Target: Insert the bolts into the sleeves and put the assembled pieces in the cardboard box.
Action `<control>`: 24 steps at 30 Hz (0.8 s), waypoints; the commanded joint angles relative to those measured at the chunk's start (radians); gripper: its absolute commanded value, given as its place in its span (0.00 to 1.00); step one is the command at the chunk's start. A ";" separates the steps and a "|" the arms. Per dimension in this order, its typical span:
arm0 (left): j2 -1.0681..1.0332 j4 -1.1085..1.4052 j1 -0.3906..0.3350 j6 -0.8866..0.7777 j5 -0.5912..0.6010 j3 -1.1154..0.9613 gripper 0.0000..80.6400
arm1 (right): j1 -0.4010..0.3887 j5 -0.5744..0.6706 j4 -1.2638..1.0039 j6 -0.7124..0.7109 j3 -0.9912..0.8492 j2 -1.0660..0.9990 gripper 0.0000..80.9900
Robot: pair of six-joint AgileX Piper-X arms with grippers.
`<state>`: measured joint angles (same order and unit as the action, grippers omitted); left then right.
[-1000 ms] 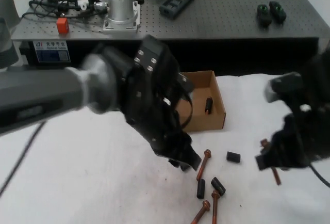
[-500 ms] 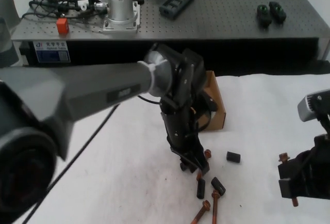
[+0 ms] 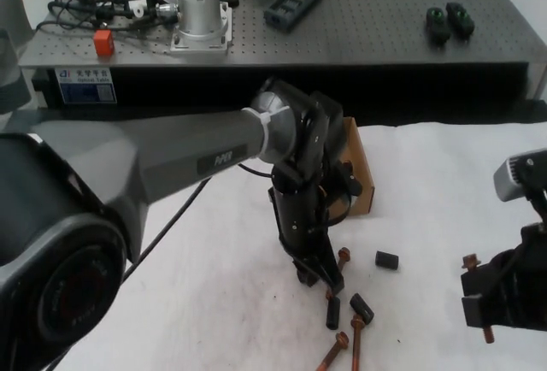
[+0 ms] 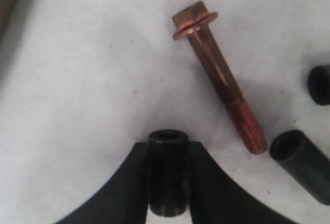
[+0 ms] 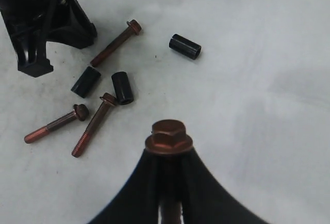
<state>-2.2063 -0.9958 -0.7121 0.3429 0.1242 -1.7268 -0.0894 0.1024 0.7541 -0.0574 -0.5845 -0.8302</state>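
Two parts gripped: left pincer (image 4: 167, 154) clamped on sleeve (image 4: 167, 182), right pincer (image 5: 168, 159) clamped on bolt (image 5: 168, 135). Bring them together, line up shank with bore, push slowly, no tilt.

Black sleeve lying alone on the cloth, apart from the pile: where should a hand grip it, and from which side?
Probably across the middle of the lone sleeve, coming straight down from above and closing on its curved wall. It lies on its side with bare cloth all round, so nothing crowds the approach.
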 commanded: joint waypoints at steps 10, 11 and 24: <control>0.423 0.360 0.013 -0.275 0.158 0.373 0.01 | -0.010 0.345 -0.718 0.419 0.088 0.030 0.06; 0.487 0.479 0.006 -0.301 0.194 0.469 0.01 | -0.021 0.350 -0.833 0.484 0.110 0.030 0.06; 0.855 1.340 -0.034 -0.526 0.516 1.052 0.01 | -0.148 0.403 -1.211 0.691 0.164 -0.090 0.06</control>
<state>-1.3637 0.3080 -0.7447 -0.1699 0.6298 -0.6750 -0.2265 0.4927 -0.4315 0.6294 -0.4191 -0.9181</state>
